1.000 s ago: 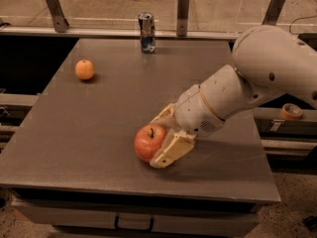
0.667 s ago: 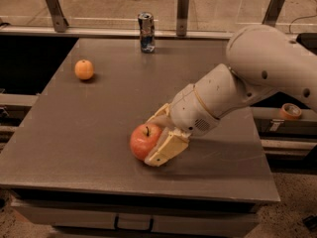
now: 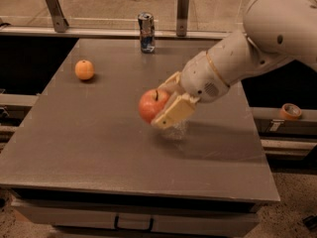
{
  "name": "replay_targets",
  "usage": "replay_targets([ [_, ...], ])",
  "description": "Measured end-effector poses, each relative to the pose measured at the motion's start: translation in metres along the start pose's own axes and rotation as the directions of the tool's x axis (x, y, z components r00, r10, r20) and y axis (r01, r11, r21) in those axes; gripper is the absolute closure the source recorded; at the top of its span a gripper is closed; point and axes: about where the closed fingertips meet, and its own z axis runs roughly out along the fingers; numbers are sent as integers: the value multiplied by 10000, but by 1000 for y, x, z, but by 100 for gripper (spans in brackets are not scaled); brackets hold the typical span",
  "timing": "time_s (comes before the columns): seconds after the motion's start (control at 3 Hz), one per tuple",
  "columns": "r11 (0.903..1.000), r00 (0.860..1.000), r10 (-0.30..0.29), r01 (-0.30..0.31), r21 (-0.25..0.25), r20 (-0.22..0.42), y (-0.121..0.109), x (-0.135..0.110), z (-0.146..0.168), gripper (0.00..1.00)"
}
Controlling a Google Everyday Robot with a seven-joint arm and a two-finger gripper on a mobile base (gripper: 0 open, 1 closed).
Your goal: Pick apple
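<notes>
The red-orange apple (image 3: 151, 104), with a short dark stem on top, is held between the cream fingers (image 3: 173, 112) of my gripper (image 3: 162, 102). It hangs a little above the grey table (image 3: 99, 148), near the table's middle, with its shadow on the surface below. The gripper is shut on the apple, one finger in front and one behind it. My white arm reaches in from the upper right.
A smaller plain orange fruit (image 3: 84, 69) sits on the table at the back left. A drink can (image 3: 146, 32) stands at the back edge. A roll of tape (image 3: 290, 111) lies on a ledge to the right, off the table.
The gripper has lifted the apple off the table surface and carried it upward. The orange fruit and can have not moved.
</notes>
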Motion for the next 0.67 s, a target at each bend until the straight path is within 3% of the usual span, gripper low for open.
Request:
replay_targets([
  [0.33, 9929, 9983, -23, -47, 1191, 584, -46, -19, -43, 100],
  [0.67, 9888, 9973, -198, 91, 1488, 707, -53, -30, -56, 100],
])
